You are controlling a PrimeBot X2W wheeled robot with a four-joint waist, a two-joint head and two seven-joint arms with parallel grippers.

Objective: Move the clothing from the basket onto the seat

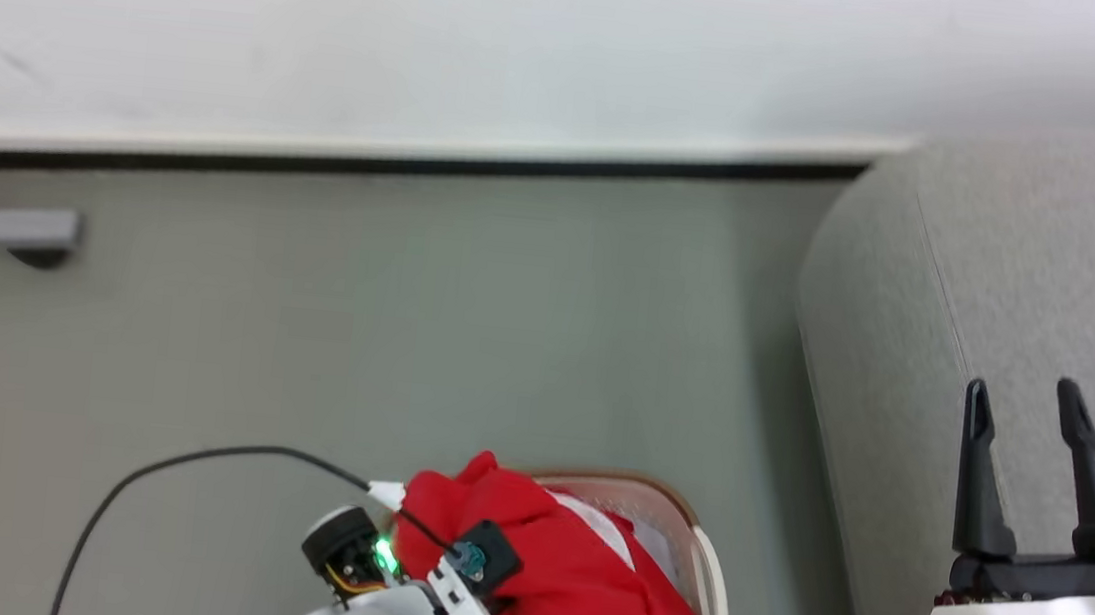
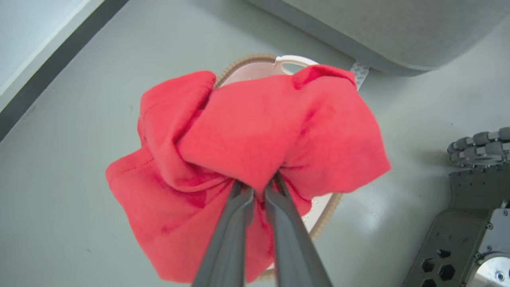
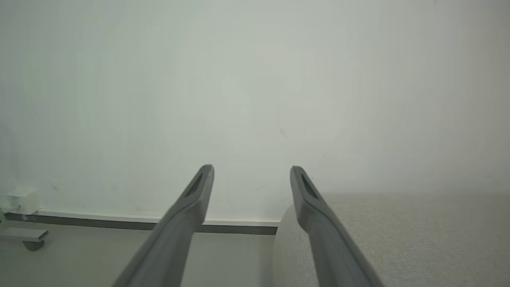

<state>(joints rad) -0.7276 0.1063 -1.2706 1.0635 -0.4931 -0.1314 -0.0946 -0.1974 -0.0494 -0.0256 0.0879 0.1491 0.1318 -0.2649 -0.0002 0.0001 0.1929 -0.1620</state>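
A bunched red piece of clothing [image 2: 255, 143] hangs above the basket [image 2: 259, 65], and my left gripper [image 2: 259, 183] is shut on a fold of it. In the head view that red clothing [image 1: 553, 559] rises over the basket [image 1: 712, 585] at the bottom centre, hiding the left fingertips. More red and white fabric lies inside the basket. The light grey seat [image 1: 1041, 295] stands at the right of the basket. My right gripper [image 1: 1025, 404] is open above the seat, with nothing between its fingers [image 3: 199, 191].
Pale grey-green floor [image 1: 404, 334] stretches from the basket to the white wall with its dark skirting line [image 1: 400, 168]. A small grey caster foot [image 1: 12, 236] sits at the far left. My wheeled base [image 2: 470, 223] shows to the right of the basket.
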